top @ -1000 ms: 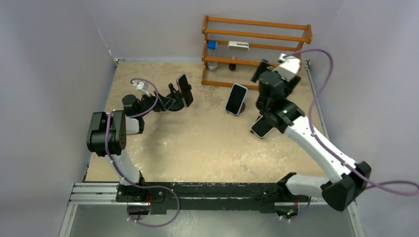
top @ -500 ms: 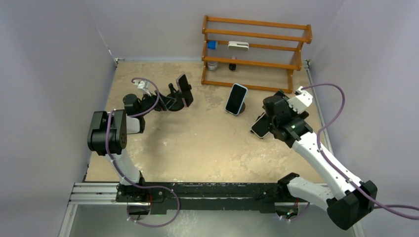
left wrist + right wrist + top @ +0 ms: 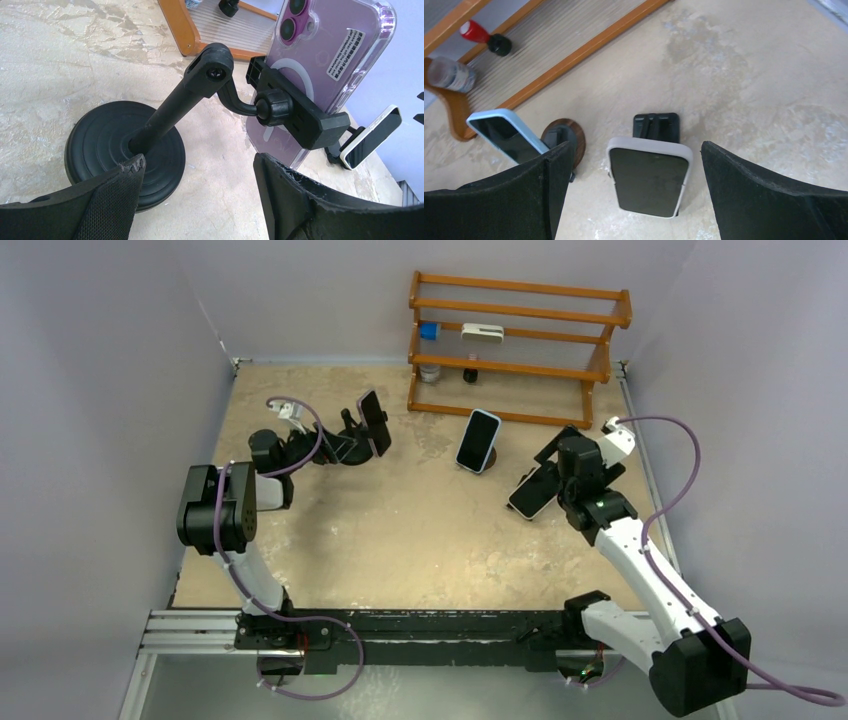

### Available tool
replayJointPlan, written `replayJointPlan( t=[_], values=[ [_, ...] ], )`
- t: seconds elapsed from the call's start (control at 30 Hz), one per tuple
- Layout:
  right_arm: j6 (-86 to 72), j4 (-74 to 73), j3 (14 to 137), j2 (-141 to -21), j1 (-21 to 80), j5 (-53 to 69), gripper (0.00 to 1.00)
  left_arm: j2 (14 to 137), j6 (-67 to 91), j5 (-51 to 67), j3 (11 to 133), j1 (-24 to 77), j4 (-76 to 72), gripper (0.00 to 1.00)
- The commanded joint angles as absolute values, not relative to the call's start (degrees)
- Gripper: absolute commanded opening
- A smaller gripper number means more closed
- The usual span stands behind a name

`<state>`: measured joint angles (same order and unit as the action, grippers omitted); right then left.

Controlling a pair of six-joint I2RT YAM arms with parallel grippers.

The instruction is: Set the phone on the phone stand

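The right wrist view best shows the phone (image 3: 649, 181) — white case, dark screen — leaning on its black stand (image 3: 656, 126) beneath the open right jaws; left jaws stand open too.

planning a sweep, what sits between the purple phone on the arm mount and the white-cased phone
The blue-cased phone, leaning on its round stand, sits between the purple phone and the white-cased phone; the top external view shows it.
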<state>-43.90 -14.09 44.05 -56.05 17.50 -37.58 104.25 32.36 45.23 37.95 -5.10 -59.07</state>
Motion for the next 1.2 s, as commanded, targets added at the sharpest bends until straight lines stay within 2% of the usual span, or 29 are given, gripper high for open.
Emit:
replayJointPlan(
  t=[0.0,0.3,0.97,1.17],
  values=[
    [-40.6,-7.1,42.7,-56.1,17.2,-33.5,0.98,104.6,32.1,46.3,39.9,-4.9,-61.5,0.78],
    [-43.7,-11.5,42.9,-60.6,17.1,-35.9,0.98,104.3,31.6,46.2,40.1,-4.9,-60.7,0.78],
    [-47.0,-9.2,39.1,-62.0,17.1,-35.0,0.97,104.4,31.2,46.4,40.1,-4.9,-60.2,0.78],
    [-47.2,-8.6,38.0,-62.4,17.1,-35.6,0.91,104.5,31.2,46.4,40.1,-4.9,-60.1,0.78]
  ],
)
